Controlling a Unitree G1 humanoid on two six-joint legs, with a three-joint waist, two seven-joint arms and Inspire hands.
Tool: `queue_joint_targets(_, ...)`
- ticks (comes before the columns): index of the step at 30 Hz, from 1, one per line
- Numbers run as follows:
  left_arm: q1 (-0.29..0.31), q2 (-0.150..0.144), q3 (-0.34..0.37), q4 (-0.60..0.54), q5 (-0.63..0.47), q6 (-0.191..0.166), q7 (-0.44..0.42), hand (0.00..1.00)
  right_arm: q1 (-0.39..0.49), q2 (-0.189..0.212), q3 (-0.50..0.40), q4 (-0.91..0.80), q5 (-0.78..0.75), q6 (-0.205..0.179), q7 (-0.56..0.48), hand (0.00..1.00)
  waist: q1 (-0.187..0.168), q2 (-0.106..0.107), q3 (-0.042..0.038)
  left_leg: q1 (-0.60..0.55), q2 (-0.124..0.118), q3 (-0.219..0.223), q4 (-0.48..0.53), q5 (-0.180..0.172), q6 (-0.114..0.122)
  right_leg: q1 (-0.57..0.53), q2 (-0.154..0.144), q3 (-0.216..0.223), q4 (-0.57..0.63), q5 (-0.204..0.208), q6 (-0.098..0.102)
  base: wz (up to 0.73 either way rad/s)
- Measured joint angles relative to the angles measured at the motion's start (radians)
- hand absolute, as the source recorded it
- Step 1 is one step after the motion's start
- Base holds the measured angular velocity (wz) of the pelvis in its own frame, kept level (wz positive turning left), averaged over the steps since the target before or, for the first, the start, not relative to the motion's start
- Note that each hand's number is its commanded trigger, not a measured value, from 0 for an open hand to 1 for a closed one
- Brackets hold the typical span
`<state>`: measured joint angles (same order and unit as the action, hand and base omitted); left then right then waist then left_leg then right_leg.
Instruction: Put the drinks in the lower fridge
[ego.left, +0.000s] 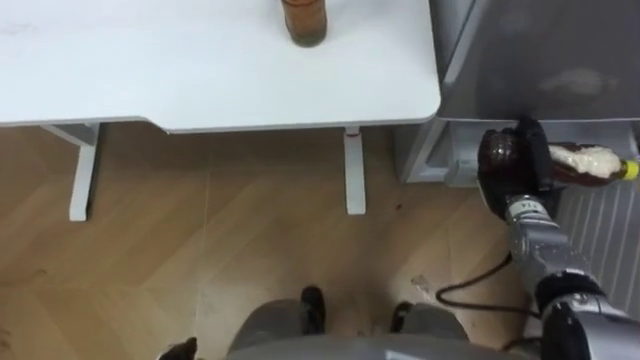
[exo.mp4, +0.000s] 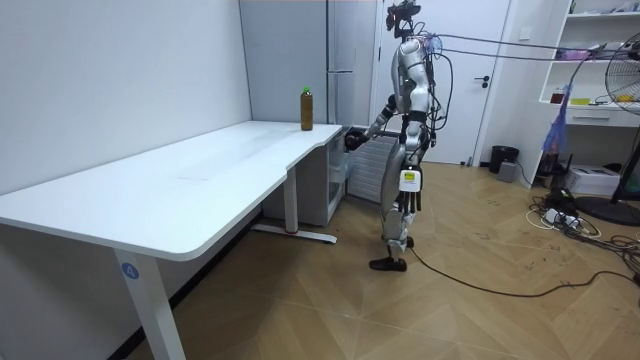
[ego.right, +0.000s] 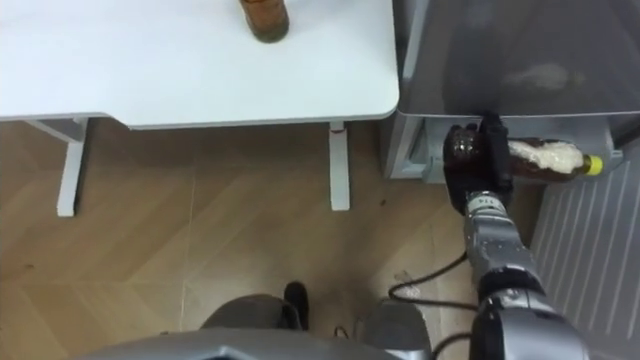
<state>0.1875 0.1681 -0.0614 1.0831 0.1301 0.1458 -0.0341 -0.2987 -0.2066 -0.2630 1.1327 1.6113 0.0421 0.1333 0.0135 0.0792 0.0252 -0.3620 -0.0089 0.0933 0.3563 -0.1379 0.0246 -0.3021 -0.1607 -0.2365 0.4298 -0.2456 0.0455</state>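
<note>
My right hand (ego.left: 512, 168) curled round bottle (ego.left: 587, 162), held at lower fridge (ego.left: 447, 150) opening; long axis lay level, cap to my right; other bottle (ego.left: 304, 20) stood on table (ego.left: 200, 70), well left of hand.

Stands upright on both legs. Reaches the right arm forward and down, elbow almost straight, forearm in line with the wrist. Has the right hand (ego.left: 508, 172) palm-down, fingers (ego.left: 534, 148) curled round a bottle (ego.left: 588, 163) lying sideways. Hangs the left hand (ego.left: 180, 350) low beside the hip, barely visible.
</note>
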Motion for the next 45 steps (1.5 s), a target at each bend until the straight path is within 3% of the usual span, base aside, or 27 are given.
queue_joint_targets(5,-0.042,0.009,-0.025,0.019,-0.009,-0.004,0.002,0.0,-0.05,-0.028,-0.004,0.082,0.002,0.003,-0.037,1.0,0.045,-0.009,0.0054,-0.094,-0.01,0.024,0.029,0.005,0.003,-0.13,-0.033,0.016,0.1,-0.027,-0.01,-0.04)
queue_joint_targets(10,-0.071,0.012,-0.041,0.019,-0.009,-0.017,0.003,0.0,-0.119,-0.073,-0.004,0.101,-0.007,0.026,-0.06,1.0,0.05,-0.02,0.0124,-0.166,-0.013,0.044,0.06,0.005,0.003,-0.218,-0.041,0.044,0.146,-0.035,-0.011,-0.05)
queue_joint_targets(13,-0.075,0.02,-0.041,0.021,-0.009,-0.022,0.003,0.0,-0.182,-0.109,-0.007,0.113,-0.01,0.025,-0.085,1.0,0.047,-0.039,0.0179,-0.191,-0.016,0.058,0.061,0.008,0.009,-0.261,-0.045,0.064,0.169,-0.037,-0.009,-0.08)
queue_joint_targets(17,-0.094,0.037,-0.059,0.056,-0.012,-0.024,0.003,0.0,-0.247,-0.155,-0.004,0.113,-0.01,0.023,-0.1,1.0,0.057,-0.062,0.02,-0.233,-0.017,0.063,0.088,0.008,0.009,-0.308,-0.046,0.082,0.198,-0.039,-0.01,-0.02)
queue_joint_targets(21,-0.094,0.055,-0.064,0.055,-0.018,-0.024,0.003,0.0,-0.27,-0.181,-0.005,0.111,-0.015,0.023,-0.105,1.0,0.064,-0.065,0.0193,-0.266,-0.013,0.063,0.105,0.007,0.011,-0.334,-0.047,0.074,0.208,-0.038,-0.01,0.06)
queue_joint_targets(34,-0.097,0.074,-0.08,0.046,-0.017,-0.025,0.001,0.0,-0.34,-0.229,0.004,0.111,-0.102,0.022,-0.173,1.0,0.065,-0.064,0.0179,-0.338,-0.02,0.056,0.146,0.01,0.017,-0.404,-0.065,0.066,0.27,-0.05,-0.017,0.05)
queue_joint_targets(45,-0.097,0.088,-0.08,0.034,-0.011,-0.06,0.004,0.0,-0.378,-0.238,0.025,0.111,-0.111,0.022,-0.256,1.0,0.051,-0.067,0.0177,-0.351,-0.022,0.056,0.153,0.013,0.02,-0.418,-0.071,0.063,0.284,-0.053,-0.018,0.01)
